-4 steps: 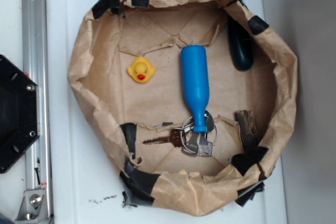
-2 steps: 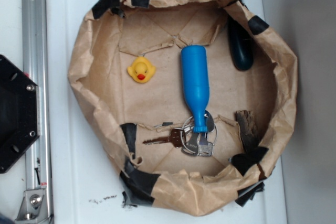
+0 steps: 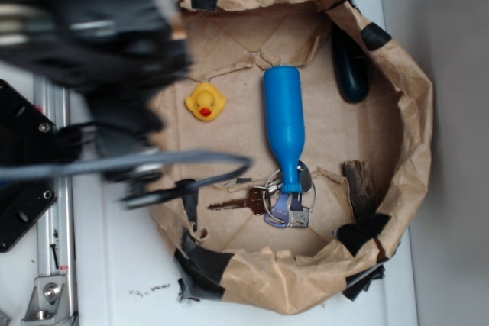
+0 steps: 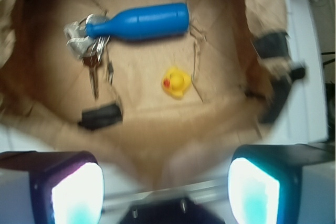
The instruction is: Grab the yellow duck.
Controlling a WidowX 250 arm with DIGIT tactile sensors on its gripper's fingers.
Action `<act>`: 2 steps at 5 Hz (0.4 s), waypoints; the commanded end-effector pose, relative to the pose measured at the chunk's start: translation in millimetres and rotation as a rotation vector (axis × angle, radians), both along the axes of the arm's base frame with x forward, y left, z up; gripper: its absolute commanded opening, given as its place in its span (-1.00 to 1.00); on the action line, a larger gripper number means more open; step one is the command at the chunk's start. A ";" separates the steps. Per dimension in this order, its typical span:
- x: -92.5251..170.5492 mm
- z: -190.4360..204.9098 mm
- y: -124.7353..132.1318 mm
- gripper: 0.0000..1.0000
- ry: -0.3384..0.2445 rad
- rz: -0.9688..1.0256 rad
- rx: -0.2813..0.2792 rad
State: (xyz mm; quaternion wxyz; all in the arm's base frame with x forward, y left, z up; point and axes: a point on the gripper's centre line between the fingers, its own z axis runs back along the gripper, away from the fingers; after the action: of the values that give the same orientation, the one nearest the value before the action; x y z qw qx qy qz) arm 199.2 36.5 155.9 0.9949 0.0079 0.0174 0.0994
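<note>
So this is the approach step, nothing grabbed yet. The small rounded yellow rubber duck with the orange-red beak (image 3: 205, 102) sits free on the crumpled brown paper liner taped with black tape (image 3: 412, 112), left of the blue plastic bottle (image 3: 284, 126) lying on its side, whose neck rests on a bunch of metal keys (image 3: 267, 202).

The black robot arm (image 3: 99, 43) is a motion-blurred mass over the liner's left rim, just beside the duck. In the wrist view the gripper (image 4: 165, 182) looks released, its fingers (image 4: 71, 192) spread wide (nothing between them), with the duck ahead and roughly centred.

Next move, I'd guess: shift over the duck, drop straight down, then close.
</note>
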 end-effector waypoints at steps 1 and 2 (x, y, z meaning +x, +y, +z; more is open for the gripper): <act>26.4 -8.6 9.8 1.00 -0.008 0.014 -0.042; 22.5 -24.6 -2.8 1.00 -0.006 -0.020 -0.037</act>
State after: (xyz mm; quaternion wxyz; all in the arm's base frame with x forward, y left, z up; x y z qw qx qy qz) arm 219.5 34.4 123.5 0.9947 -0.0151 0.0326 0.0966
